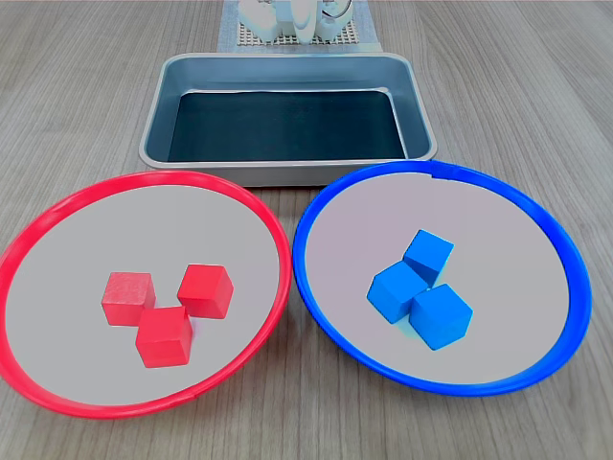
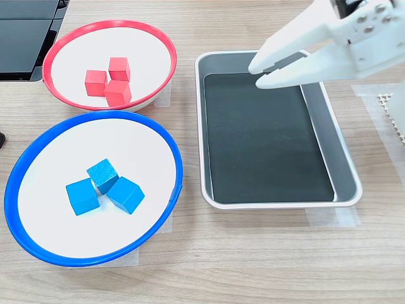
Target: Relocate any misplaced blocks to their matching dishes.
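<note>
Red cubes (image 2: 109,80) sit in the red-rimmed dish (image 2: 158,38), blue cubes (image 2: 103,186) in the blue-rimmed dish (image 2: 38,145), well apart from the white hand (image 2: 258,73), slightly parted and empty above the grey metal tray (image 2: 342,158).

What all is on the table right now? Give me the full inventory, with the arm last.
red blocks: three, red, clustered in the red-rimmed dish
blue blocks: three, blue, touching in the blue-rimmed dish
tray: one, grey metal with dark floor, nothing in it, behind both dishes in the first exterior view
black object: dark, at the second exterior view's top left corner
gripper: one, white, above the tray, slightly open, holding nothing
</note>
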Robot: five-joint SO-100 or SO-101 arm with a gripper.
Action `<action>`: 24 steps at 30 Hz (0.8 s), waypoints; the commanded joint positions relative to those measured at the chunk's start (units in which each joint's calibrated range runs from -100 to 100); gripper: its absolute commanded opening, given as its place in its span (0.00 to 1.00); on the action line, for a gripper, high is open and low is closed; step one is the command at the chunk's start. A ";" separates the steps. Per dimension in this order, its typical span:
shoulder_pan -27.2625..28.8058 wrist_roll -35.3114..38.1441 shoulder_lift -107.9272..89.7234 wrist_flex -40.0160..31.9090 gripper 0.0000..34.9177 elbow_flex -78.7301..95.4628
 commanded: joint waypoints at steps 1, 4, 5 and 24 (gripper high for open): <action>0.81 -0.63 -3.32 2.58 0.01 1.33; 1.56 -0.68 -4.43 3.74 0.01 2.88; 1.75 -0.68 -4.60 3.82 0.01 3.24; 3.92 -0.93 -4.86 0.77 0.01 10.34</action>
